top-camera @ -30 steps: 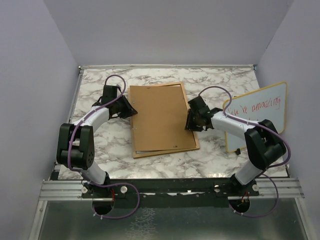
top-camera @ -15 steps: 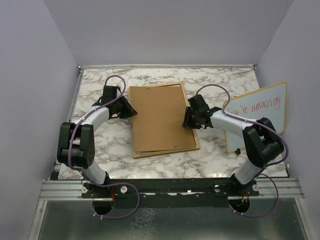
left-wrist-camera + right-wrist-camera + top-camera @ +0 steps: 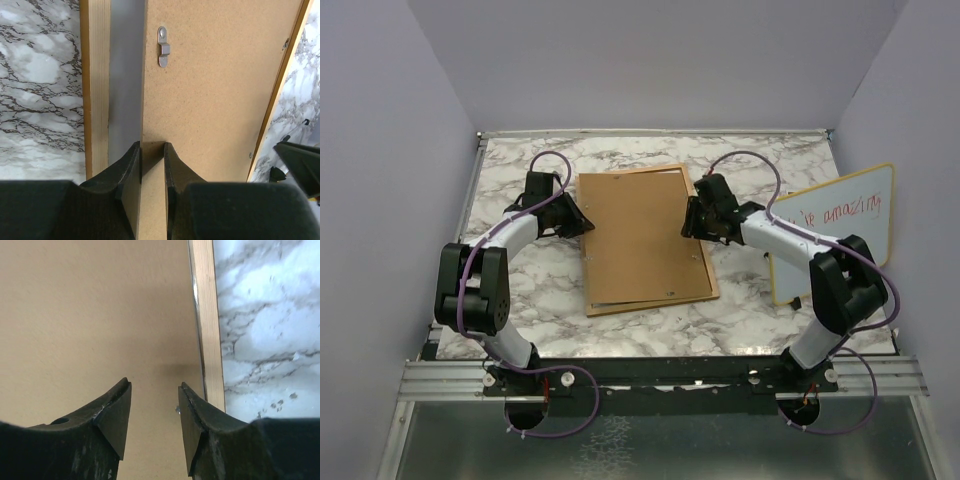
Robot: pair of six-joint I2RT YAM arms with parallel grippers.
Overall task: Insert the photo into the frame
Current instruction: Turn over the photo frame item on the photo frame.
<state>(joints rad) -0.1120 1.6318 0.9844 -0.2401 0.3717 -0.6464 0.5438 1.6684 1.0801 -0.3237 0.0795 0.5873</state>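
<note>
The frame (image 3: 652,303) lies face down in the middle of the marble table, its brown back board (image 3: 640,235) sitting slightly askew in the orange-brown rim. My left gripper (image 3: 582,222) is shut on the back board's left edge; the left wrist view shows its fingers (image 3: 131,165) pinching the board (image 3: 215,90) beside the wooden rim (image 3: 97,75), with a grey strip exposed between them. My right gripper (image 3: 688,222) is open and empty over the board's right edge (image 3: 90,315), next to the rim (image 3: 206,315). The photo is not in view.
A yellow-rimmed whiteboard (image 3: 835,230) with red handwriting leans at the right, behind my right arm. A metal turn clip (image 3: 163,46) sits on the back board. Purple walls close in the left, far and right sides.
My right gripper has moved along the frame's right edge toward the far side and a little inward over the board. The left gripper and the frame have not moved.
</note>
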